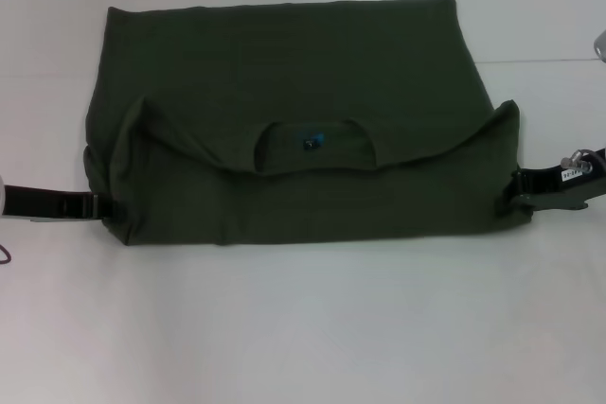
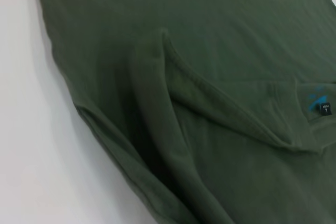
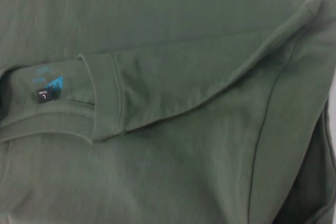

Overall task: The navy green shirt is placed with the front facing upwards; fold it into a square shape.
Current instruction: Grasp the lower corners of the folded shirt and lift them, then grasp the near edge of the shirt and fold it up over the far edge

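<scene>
head: green shirt [image 1: 294, 130] folded on white table [image 1: 303, 328] – left gripper [image 1: 106, 205] and right gripper [image 1: 511, 198] at its side edges, seemingly pinching cloth | left wrist: collar fold, label [image 2: 324, 108] | right wrist: label, sleeve – no fingers seen

Plain white tabletop [image 1: 303, 328], evenly lit, faint seam across its far side.

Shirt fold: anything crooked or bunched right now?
The navy green shirt is folded collar-end over, and that folded edge sags in a curve. The shoulder corners stand up higher at the left gripper and the right gripper. No tears or spills.
</scene>
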Motion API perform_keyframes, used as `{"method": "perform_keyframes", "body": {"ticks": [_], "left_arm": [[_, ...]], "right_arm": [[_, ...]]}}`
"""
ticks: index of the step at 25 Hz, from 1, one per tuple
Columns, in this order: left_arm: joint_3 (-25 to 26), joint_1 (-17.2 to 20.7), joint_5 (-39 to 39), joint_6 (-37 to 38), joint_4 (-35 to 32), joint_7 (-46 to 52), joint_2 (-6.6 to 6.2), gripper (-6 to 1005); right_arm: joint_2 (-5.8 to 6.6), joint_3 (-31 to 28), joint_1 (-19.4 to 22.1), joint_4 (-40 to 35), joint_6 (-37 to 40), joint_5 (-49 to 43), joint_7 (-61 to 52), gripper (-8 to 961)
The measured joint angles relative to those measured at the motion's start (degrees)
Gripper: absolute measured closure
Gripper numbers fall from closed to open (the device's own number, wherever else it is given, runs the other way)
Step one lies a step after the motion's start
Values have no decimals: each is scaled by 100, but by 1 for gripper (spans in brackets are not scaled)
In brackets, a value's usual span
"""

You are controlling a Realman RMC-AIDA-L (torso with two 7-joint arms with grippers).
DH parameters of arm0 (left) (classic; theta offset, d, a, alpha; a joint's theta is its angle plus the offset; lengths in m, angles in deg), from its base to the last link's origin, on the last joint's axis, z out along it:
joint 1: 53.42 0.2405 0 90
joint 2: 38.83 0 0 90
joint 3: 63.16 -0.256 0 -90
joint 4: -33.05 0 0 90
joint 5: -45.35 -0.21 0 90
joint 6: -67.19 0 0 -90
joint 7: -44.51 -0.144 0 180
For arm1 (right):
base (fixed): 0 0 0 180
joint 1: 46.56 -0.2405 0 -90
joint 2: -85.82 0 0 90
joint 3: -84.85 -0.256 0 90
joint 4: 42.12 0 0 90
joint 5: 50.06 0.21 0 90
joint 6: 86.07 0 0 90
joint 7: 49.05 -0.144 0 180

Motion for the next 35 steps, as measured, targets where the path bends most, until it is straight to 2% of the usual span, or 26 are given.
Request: {"method": "perform_keyframes", "body": {"ticks": [4,9,17,21,25,28,31,35], "left_arm": [[-4,-1,-6,87,0,-12,-11,894],[-7,-20,-68,477,-60,-5,-68,894],[118,19,-443,1874,-474,109,-200,895],[176,22,-726,2603,-612,145,-248,895],[177,24,-1180,3406,-655,109,-267,894],[176,63,-1386,3850,-728,49,-267,895],[177,133,-1462,4129,-899,19,-259,899],[249,158,-1473,4264,-963,-5,-272,900]], "right_arm": [[16,-8,10,-3,121,11,81,904],[45,-16,72,-182,624,16,155,910],[201,7,241,-311,1892,3,390,908],[240,58,330,-311,2486,0,556,907],[226,292,439,-303,2955,-7,665,906],[170,421,500,-299,3212,-8,802,906],[126,445,518,-303,3391,-9,907,905],[144,418,522,-307,3414,-7,970,904]]}}
